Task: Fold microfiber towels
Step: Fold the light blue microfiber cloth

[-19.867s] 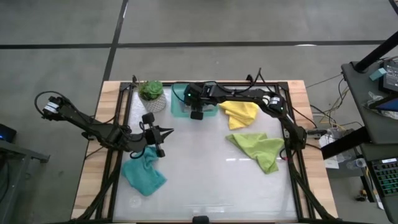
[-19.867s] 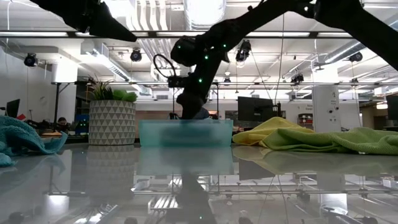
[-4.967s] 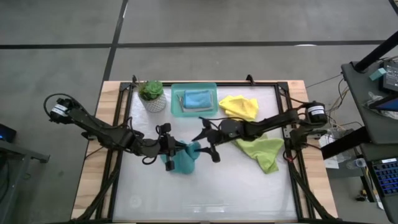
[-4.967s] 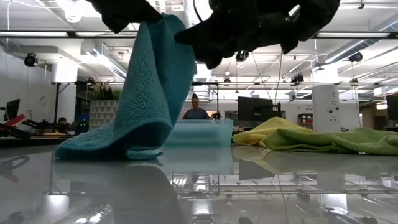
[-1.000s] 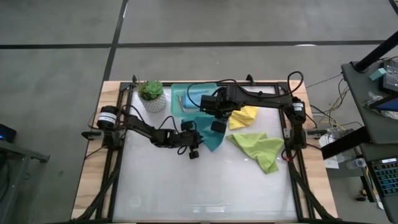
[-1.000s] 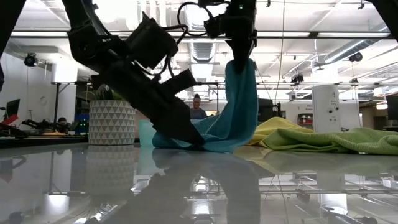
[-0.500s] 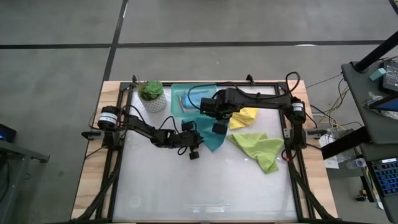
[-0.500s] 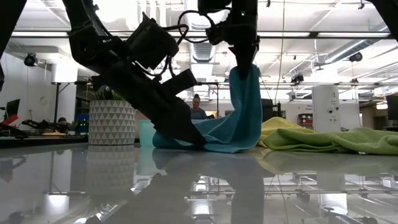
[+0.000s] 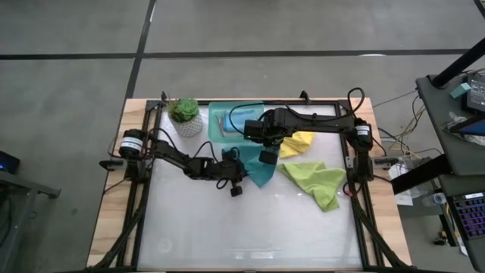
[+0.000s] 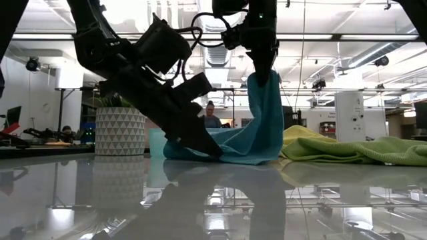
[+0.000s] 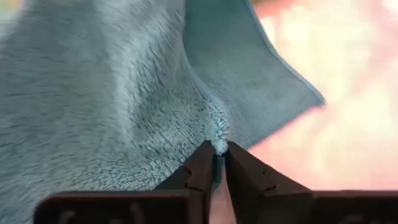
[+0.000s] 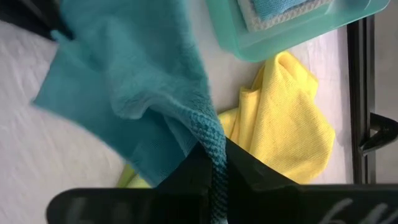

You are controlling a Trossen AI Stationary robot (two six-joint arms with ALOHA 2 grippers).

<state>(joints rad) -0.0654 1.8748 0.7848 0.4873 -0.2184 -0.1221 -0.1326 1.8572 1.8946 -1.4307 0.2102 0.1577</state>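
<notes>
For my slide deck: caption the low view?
Right hand lifts a teal towel by one corner while left hand pinches its low edge.

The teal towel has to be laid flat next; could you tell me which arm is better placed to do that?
Probably the right: its gripper holds the teal towel lifted by an edge, while the left gripper pins the other end at the tabletop.

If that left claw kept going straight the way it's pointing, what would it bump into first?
Probably the teal towel itself: the left gripper is already pinched shut on its edge, and the cloth fills the view ahead. What lies beyond it is hidden.
</notes>
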